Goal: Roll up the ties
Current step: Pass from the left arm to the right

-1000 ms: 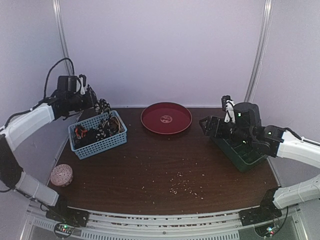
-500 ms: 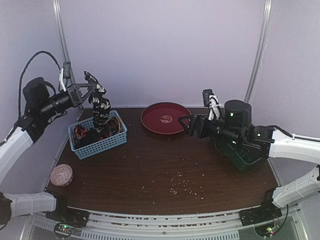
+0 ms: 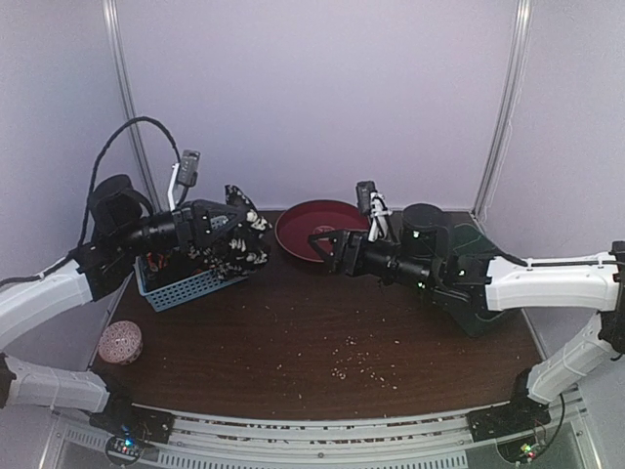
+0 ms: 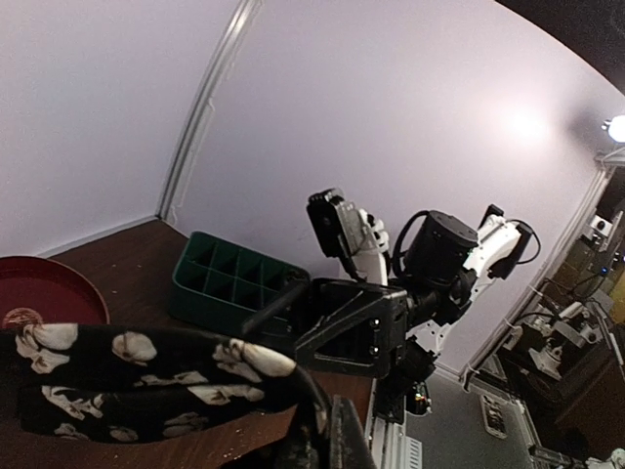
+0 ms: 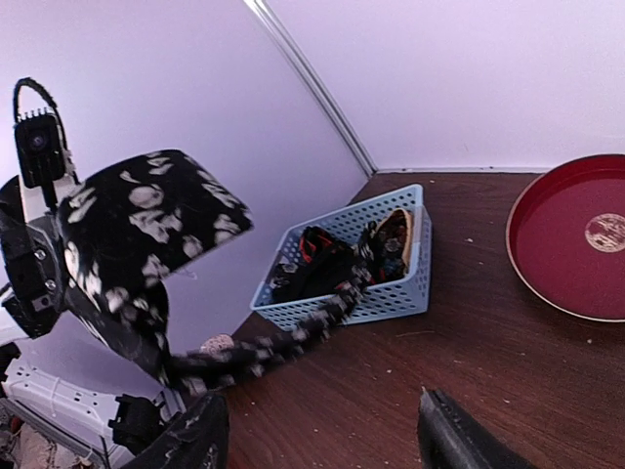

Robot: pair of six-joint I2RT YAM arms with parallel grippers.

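Black fabric with pale blotches: the patterned tie [image 3: 242, 244] hangs bunched from the left claw [image 3: 229, 219], which is clamped shut on it above the blue basket [image 3: 186, 289]. Its tail trails back among the other ties [image 5: 327, 262] inside, so it is likely being lifted to draw it free of the heap. Right claw [image 3: 322, 244] reaches over the worktop [image 3: 322, 322] beside the red plate [image 3: 301, 223] toward the raised end, jaws apart and empty, probably to take a second hold before rolling.

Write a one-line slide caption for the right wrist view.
A speckled tie held aloft, its tail trailing down into the blue basket, red plate at right.
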